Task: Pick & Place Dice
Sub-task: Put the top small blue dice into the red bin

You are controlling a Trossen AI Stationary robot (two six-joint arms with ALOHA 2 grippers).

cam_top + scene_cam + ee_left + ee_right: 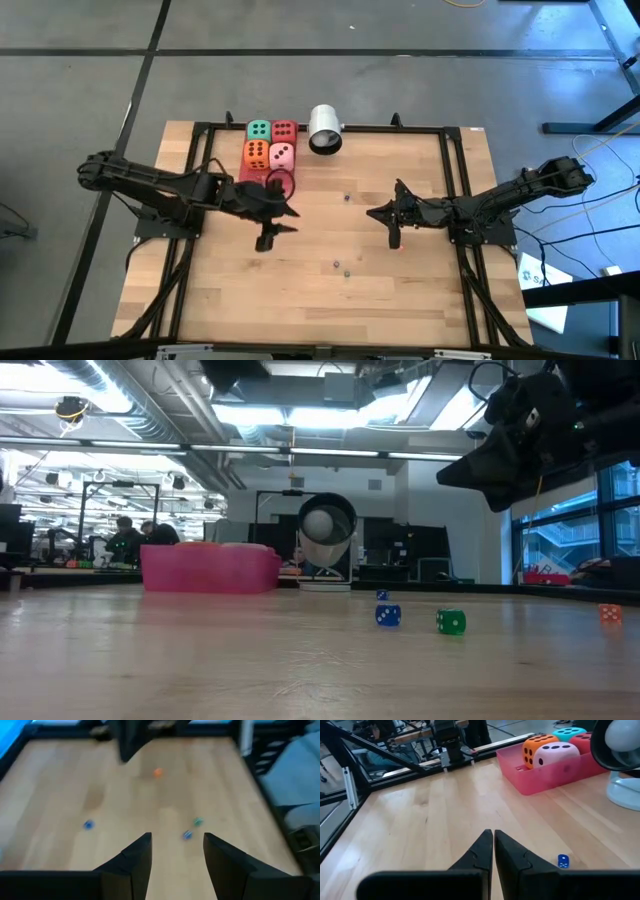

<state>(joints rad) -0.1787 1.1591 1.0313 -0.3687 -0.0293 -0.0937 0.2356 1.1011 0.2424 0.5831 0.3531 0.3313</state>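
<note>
Four dice sit side by side in a pink tray at the table's far side: green, red, orange and pink. The right wrist view shows them too: orange, pink, green, red. In the low view the tray wall hides them. My left gripper hovers open just in front of the tray, its fingers over bare wood. My right gripper is shut, right of centre, touching nothing.
A white cylinder lies at the far edge, right of the tray. Tiny dice are scattered mid-table: blue, green, orange, blue. A black frame borders the table. People sit in the room beyond.
</note>
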